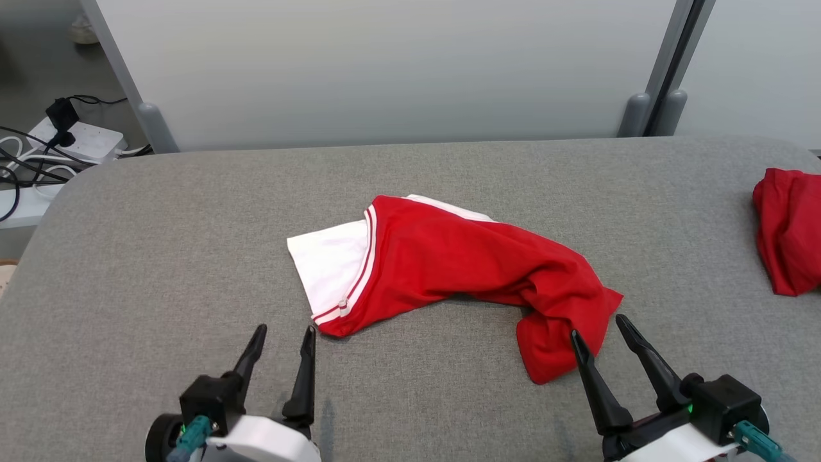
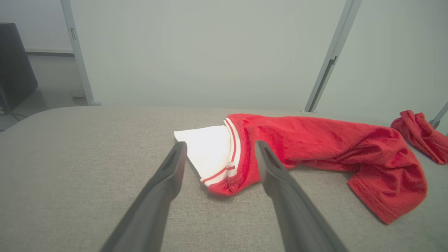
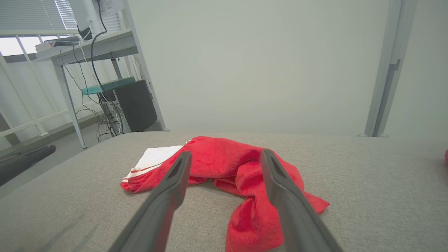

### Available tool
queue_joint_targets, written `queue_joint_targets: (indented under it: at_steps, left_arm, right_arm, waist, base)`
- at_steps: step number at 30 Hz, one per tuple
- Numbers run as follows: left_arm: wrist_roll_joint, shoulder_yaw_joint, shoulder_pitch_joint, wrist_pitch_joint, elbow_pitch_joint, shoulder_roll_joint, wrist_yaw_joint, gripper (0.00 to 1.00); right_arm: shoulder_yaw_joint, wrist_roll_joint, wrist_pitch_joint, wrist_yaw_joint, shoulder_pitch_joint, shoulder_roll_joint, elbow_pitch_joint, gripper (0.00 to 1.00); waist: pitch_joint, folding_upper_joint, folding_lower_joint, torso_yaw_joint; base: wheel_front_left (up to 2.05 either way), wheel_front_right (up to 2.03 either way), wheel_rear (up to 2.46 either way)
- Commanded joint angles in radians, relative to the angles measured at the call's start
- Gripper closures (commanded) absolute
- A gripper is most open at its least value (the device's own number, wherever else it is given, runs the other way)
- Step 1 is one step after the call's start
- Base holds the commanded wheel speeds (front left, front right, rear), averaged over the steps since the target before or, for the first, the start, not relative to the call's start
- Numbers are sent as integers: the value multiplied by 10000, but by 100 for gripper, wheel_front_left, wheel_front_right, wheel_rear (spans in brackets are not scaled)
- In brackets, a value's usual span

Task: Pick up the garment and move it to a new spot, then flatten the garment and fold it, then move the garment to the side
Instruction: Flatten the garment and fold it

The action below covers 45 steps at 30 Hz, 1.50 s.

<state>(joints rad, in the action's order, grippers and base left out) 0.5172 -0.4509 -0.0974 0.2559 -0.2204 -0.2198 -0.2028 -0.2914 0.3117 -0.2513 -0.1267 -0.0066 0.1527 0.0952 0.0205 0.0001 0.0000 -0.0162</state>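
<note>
While the garment lies crumpled near the middle of the grey desk, both arms hover over the near edge with nothing in their grasp. The garment is red, with a white part showing at its left end behind a band of red and white stripes. Its right end bunches into folds and trails toward the near side. The left end effector has its two dark fingers spread wide, tips pointing to the far side. It sits just near of the garment's striped left corner and apart from it. The right end effector is spread just as wide at the garment's near right lobe. In the head view one fingertip overlaps the red cloth, but whether it touches cannot be told. A second red cloth lies bunched at the right edge of the desk, well apart from the garment. Beyond the far edge stands a pale panel, and on the floor at the far left sits a white power strip with dark cables.
</note>
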Motion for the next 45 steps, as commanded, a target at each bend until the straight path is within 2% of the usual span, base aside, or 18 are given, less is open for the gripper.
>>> queue_joint_targets:
  at_steps: [1, 15, 24, 30, 37, 45]
  left_arm:
    - [-180, 450, -105, 58, 343, -25, 37, 0]
    - [-1140, 772, 368, 58, 144, 222, 304, 0]
    - [-2510, 284, -563, 59, -812, -98, 620, 0]
    - [-2972, 48, -1378, 59, -1934, -47, 925, 0]
    - [-3203, -8, -2278, 59, -3116, 165, 1193, 0]
    - [-3327, -51, -3297, 59, -4437, 670, 1578, 0]
  right_arm:
    - [-99, 100, -105, -40, -55, 55, -165, 0]
    - [-1, 100, -105, -40, 157, -20, -111, 0]
    - [-85, 125, -105, -40, 26, 34, -48, 0]
    - [-182, 98, -105, -40, -243, 120, 199, 0]
    - [-142, 272, -105, -40, -853, 41, 953, 0]
    - [-156, 368, -105, -40, -2075, -63, 2856, 0]
  waist:
    - [-38, -1, 0, 9]
    - [-145, -1, 0, -12]
    - [72, -1, 0, -119]
    - [378, -1, 0, -260]
    - [847, -1, 0, -350]
    - [1264, -1, 0, -253]
  base:
    - [0, 0, 0]
    - [0, 0, 0]
    - [0, 0, 0]
    - [0, 0, 0]
    - [0, 0, 0]
    - [0, 0, 0]
